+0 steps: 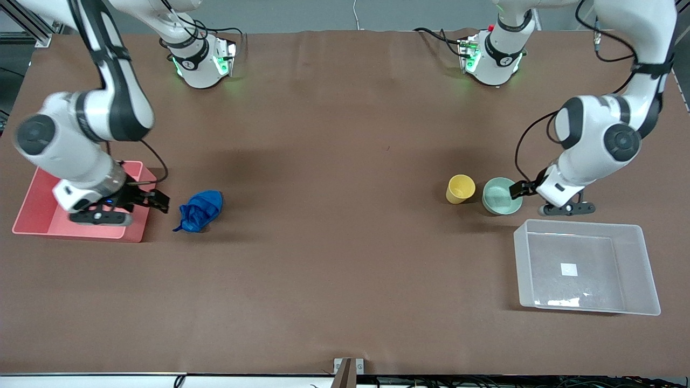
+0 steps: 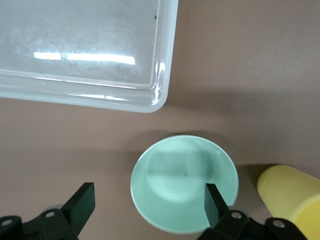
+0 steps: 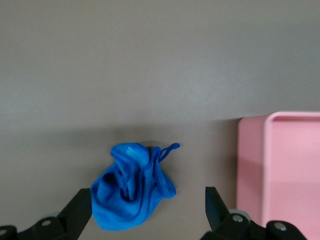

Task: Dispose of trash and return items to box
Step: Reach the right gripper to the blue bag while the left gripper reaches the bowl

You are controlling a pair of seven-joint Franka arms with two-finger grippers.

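Progress: nothing is yet disposed of or returned, judging from how things are lying; all three loose things are sitting on the tabletop.
Box: lying empty, only its white label showing through; it is sitting just beside the left tool, toward the front camera, well apart from the right tool.
Pink bin: sitting empty under the right arm's wrist, with the right tool hanging over its edge nearest the wad.
Bowl: resting upright just beside the left tool, touching nothing I can make out; in the left wrist view the bowl is lying between the spread fingers, one finger overlapping its rim.
Cup: standing just beside the bowl, one step farther from the left tool; its side is showing at the edge of the left wrist view.
Wad: lying just beside the right tool, outside the pink bin; in the right wrist view the wad is sitting between the fingers' line of reach, tail pointing toward the bin.
Left tool: spread wide, holding nothing, hovering low at the bowl.
Right tool: spread wide, holding nothing, pointing at the wad.
Left to do: wad into the pink bin, I judge; bowl and cup into the box.
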